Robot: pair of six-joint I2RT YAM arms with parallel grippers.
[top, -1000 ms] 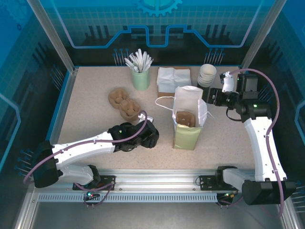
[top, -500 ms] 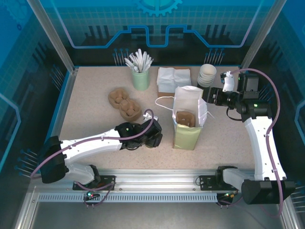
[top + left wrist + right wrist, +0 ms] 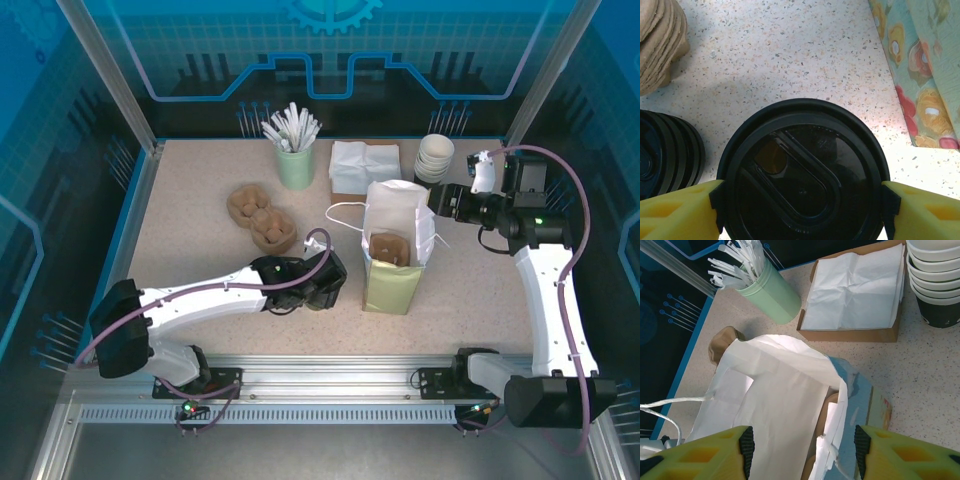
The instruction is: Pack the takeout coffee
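**Top view, left to right.** Two pulp carriers (image 3: 262, 215) lie left of centre on the speckled tabletop (image 3: 190, 230). The left claw (image 3: 325, 285) sits in front of them, just left of the paper bag (image 3: 395, 262). The bag stands upright and open with a further carrier (image 3: 388, 248) inside. The right claw (image 3: 445, 205) is at the bag's upper right edge. Along the back stand a green straw pot (image 3: 295, 162), a napkin tray (image 3: 364, 166) and a stack of lidless cups (image 3: 434, 157).

**Left wrist view.** A stack of loose lids (image 3: 667, 150) lies at left. The coffee (image 3: 802, 175) is seen lid-up, centred in the left claw (image 3: 800, 202). The yellow fingers (image 3: 680, 212) press its rim on both sides, so the claw is clenched on the cup. Whether the cup rests on the tabletop cannot be told. The bag's floral side is at upper right.

**Right wrist view.** The right claw (image 3: 802, 447) is part open, holding nothing, with the bag's white mouth just beyond its fingers.
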